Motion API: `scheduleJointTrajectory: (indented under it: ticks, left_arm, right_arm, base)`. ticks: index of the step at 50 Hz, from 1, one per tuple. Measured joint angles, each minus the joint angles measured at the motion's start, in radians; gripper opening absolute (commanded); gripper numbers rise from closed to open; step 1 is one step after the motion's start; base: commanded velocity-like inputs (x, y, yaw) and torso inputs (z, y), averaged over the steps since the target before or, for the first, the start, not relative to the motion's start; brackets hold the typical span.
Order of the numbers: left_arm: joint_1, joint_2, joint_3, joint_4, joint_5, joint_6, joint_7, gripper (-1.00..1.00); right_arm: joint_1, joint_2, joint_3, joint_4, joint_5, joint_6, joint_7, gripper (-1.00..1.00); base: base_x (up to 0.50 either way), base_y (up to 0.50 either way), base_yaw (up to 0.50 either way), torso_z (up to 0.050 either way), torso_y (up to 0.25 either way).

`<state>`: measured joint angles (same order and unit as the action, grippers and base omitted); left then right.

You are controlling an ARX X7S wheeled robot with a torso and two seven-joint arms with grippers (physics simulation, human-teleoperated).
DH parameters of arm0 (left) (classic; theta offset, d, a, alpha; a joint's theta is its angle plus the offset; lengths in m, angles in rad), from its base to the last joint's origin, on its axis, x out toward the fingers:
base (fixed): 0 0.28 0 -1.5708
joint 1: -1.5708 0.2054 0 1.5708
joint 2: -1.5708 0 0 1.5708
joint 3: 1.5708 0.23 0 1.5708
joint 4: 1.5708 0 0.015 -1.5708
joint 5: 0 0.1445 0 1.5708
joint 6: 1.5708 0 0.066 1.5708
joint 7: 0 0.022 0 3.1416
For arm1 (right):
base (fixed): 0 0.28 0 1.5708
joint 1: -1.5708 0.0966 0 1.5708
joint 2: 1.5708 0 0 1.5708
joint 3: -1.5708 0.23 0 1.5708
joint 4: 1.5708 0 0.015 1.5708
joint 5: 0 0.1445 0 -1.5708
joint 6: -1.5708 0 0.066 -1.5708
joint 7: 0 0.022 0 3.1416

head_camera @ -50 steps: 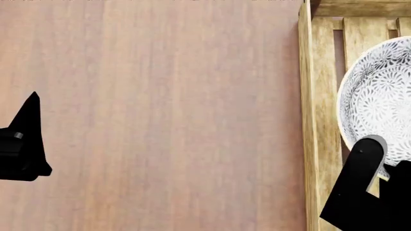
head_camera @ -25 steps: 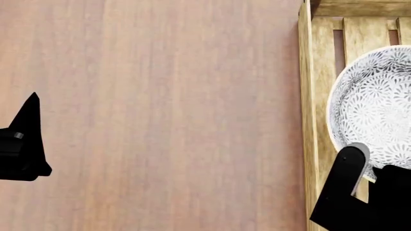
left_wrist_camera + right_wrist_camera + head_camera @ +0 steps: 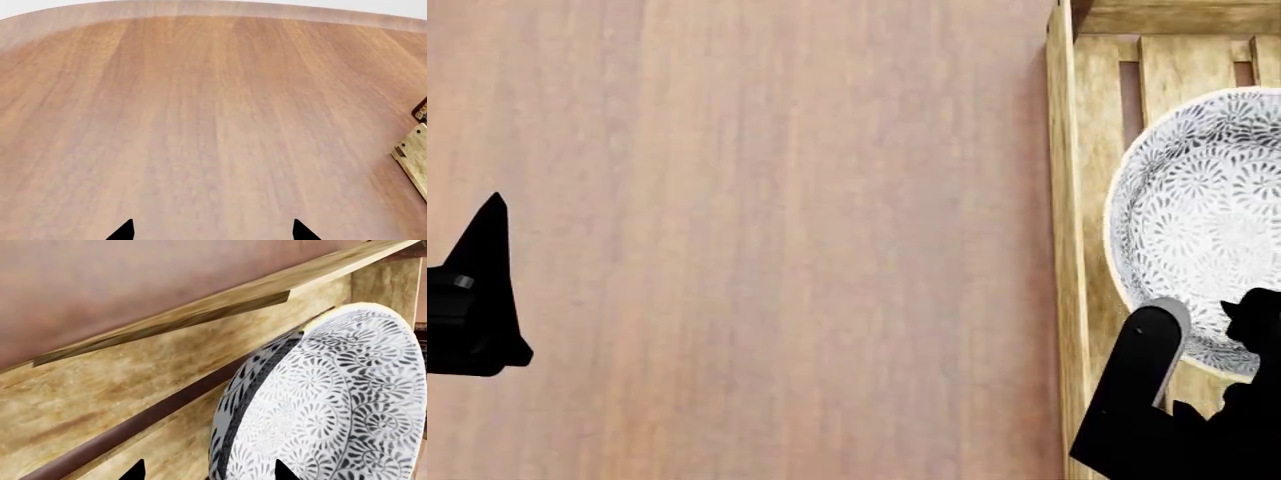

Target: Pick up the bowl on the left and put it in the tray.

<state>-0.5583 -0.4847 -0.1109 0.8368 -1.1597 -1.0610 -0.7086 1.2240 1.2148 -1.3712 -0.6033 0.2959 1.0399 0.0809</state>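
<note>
- Reddish-brown wood-grain table fills most of the head view; its pale far edge shows only in the left wrist view.
- Tray, a light-wood slatted crate, sits at the right; only its left rail, far end rail and some slats show, the rest is cut off by the frame.
- Bowl, white with dark floral pattern, lies inside the tray over the slats; its right part is cut off, its near rim hidden by the right gripper.
- Right gripper: 2 fingers straddle the bowl's near rim, 1 inside, 1 outside. Right wrist view shows the rim between the tips; contact cannot be judged, so gripping or released I cannot tell.
- Left gripper hangs over bare table at left, well apart from the tray; fingertips spread apart, nothing between them.
- Tray corner at the left wrist view's edge, mostly cut off.
</note>
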Motion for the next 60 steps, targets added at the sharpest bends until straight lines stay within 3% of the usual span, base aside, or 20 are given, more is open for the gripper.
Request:
scheduleJointTrajectory:
  ticks: [31, 60]
  left_arm:
    - [-0.002, -0.012, 0.006, 0.002, -0.018, 0.012, -0.016, 1.0]
    - [-0.032, -0.028, 0.008, 0.014, -0.069, 0.007, -0.058, 1.0]
  right_arm:
    - [0.02, 0.016, 0.013, -0.034, -0.014, 0.003, -0.026, 1.0]
    - [0.259, 0.141, 0.175, -0.33, 0.103, 0.123, -0.268, 1.0]
  base:
    - [0.0, 0.0, 0.0, 0.0, 0.0]
    - [0.0, 0.0, 0.0, 0.0, 0.0]
